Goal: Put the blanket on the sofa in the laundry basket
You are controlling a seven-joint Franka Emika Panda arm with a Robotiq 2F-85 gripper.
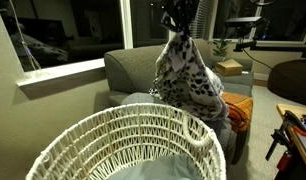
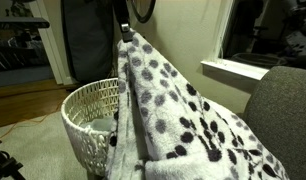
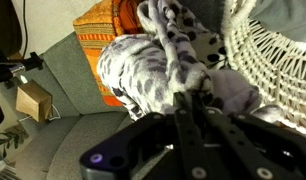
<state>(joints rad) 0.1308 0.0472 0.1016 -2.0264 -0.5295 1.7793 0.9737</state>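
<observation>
Jaws: pinched tight on a gathered peak of the blanket [image 1: 189,78], at 12 o'clock in both exterior views. Black fingers [image 3: 189,108] show at 6 o'clock in the wrist view, close together, with fleece bunched between them.

Blanket: white fleece with black spots. It hangs from the jaws in a long cone that widens downward. In an exterior view [image 2: 173,110] it fills the frame from 12 to 5 o'clock, the paler underside turned in along its left fold. In the wrist view [image 3: 158,75] the lower folds lie heaped on the seat cushion of the sofa [image 3: 78,110]. None of it is inside the laundry basket [image 1: 103,140].

Laundry basket: white cord, open loops, thick rim, upright. It sits at 6 o'clock in that exterior view, in front of the sofa arm and just beside the hanging cloth. Seen again at 8 o'clock [image 2: 91,105], partly behind the blanket, and at 2 o'clock in the wrist view [image 3: 278,60], touching the blanket heap.

Sofa: grey, back [image 1: 128,68] at 10 o'clock of the blanket.

Other: orange blanket [image 1: 239,115] on the seat at 4 o'clock of the spotted one, touching it. Cardboard box [image 1: 231,67] on the sofa beyond. Dark pouffe [image 1: 291,80] at 3 o'clock, well apart.
</observation>
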